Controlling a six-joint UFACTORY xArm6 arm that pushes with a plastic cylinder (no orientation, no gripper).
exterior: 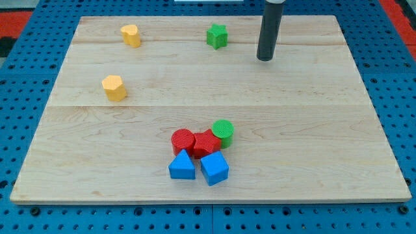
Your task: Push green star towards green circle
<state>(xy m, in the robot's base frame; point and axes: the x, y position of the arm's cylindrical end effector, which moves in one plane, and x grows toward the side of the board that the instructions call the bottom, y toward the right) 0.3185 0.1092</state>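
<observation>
1. Green star (217,36) sits near the view's top, a little right of centre, on the pale wooden board (312,143); it stands alone, touching nothing.
2. Its goal, the green circle (223,130), lies well below it toward the view's bottom, almost straight down from the star and pressed against a red block (207,143) at the edge of a tight cluster.
3. That cluster also holds a red circle (183,140), a blue triangle (182,165) and a blue cube (214,168) — all packed together, so a late push could jostle them.
4. My tip (264,58) rests on the board to the star's right and slightly lower, apart from it. I judge this a poor side for the job: the push has to come from above the star, so the tip would need to go round to its top edge first.
5. No pincer exists on this rod — nothing to open, clench or grasp with; it only shoves.
6. Two yellow blocks (130,35) (114,88) stand at the view's left, well clear of the likely path.
7. No containers are present, so nothing is held in anything.
</observation>
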